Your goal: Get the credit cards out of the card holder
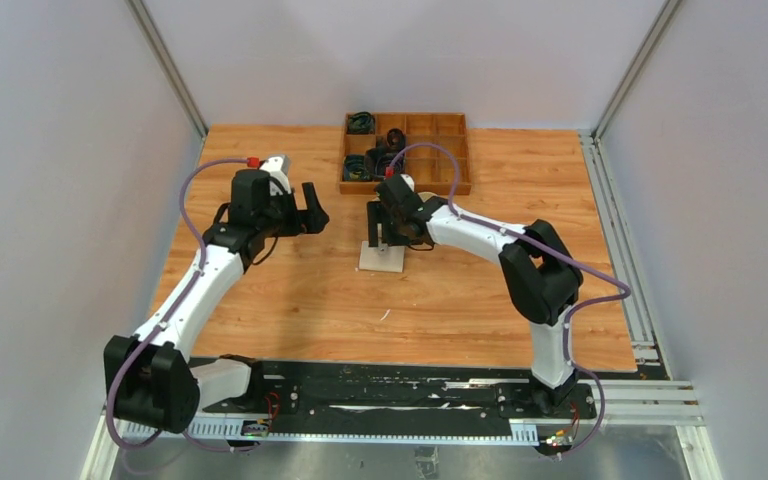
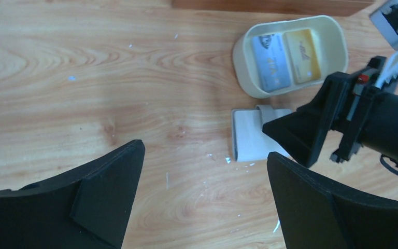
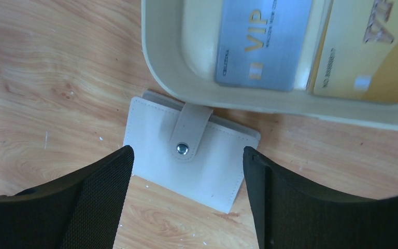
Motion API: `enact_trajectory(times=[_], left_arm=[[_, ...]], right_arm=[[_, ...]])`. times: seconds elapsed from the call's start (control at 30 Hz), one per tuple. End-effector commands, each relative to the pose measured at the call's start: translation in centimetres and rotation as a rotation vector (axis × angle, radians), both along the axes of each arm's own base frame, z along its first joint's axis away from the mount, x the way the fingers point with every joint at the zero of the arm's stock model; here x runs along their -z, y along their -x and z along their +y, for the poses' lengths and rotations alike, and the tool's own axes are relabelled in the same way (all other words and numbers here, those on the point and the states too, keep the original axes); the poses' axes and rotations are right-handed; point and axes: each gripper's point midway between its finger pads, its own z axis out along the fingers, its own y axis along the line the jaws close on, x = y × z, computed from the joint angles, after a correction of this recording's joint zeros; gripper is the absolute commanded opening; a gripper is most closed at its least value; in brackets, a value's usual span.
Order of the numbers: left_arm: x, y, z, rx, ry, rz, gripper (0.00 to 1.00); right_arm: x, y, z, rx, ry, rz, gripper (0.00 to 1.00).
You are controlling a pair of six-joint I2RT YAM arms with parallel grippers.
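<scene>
The card holder (image 3: 202, 174) is a small beige wallet lying flat on the wood table, folded shut with its tab (image 3: 189, 129) snapped. It touches the near rim of a cream dish (image 3: 160, 62). In that dish lie two credit cards, one blue-grey marked VIP (image 3: 261, 41) and one gold (image 3: 363, 57). My right gripper (image 3: 187, 151) hangs open just above the card holder (image 1: 381, 258), one finger on each side, not touching it. My left gripper (image 2: 204, 151) is open over bare wood to the left of the card holder (image 2: 249, 136), holding nothing. The holder's inside is hidden.
A wooden compartment tray (image 1: 405, 152) with several dark items stands at the back of the table, just beyond the dish (image 2: 243, 57). The right arm's finger (image 2: 300, 129) covers part of the holder in the left wrist view. Grey walls close in both sides.
</scene>
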Motion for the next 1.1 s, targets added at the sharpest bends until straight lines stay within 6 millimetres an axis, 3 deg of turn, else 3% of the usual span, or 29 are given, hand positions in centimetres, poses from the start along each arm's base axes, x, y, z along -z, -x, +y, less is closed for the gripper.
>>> enact_trajectory(times=[0.0, 0.17, 0.3, 0.47, 0.57, 0.73, 0.9, 1.0, 1.07], left_arm=[[0.5, -1.5, 1.1, -0.132, 0.000, -0.015, 1.00], [1.9, -1.7, 0.9, -0.116, -0.020, 0.028, 1.00], [1.9, -1.6, 0.1, -0.109, 0.039, 0.029, 1.00], [2.5, -0.9, 0.6, -0.135, 0.036, 0.037, 1.00], [3.3, -0.4, 0.9, -0.144, 0.030, 0.052, 1.00], [4.5, 0.5, 1.5, -0.186, 0.032, 0.066, 0.99], [6.1, 0.8, 2.3, -0.285, 0.064, 0.106, 0.99], [5.1, -0.3, 2.6, -0.331, 0.076, 0.087, 0.99], [2.5, -2.0, 3.0, -0.363, 0.069, 0.030, 0.99]], right_arm=[[0.6, 1.2, 0.1, 0.093, 0.055, 0.064, 0.79], [2.0, 1.6, -0.3, 0.168, 0.089, 0.114, 0.64], [3.0, 1.2, -0.2, 0.190, 0.149, 0.133, 0.63], [3.6, 0.7, 0.4, 0.204, 0.164, 0.153, 0.63], [3.9, 0.8, 0.5, 0.209, 0.173, 0.171, 0.55], [4.7, 1.6, 0.0, 0.199, 0.200, 0.200, 0.24], [5.2, 1.8, -0.2, 0.161, 0.232, 0.213, 0.22], [5.1, 2.0, -0.3, 0.154, 0.238, 0.215, 0.01], [4.7, 2.2, -0.4, 0.154, 0.228, 0.218, 0.00]])
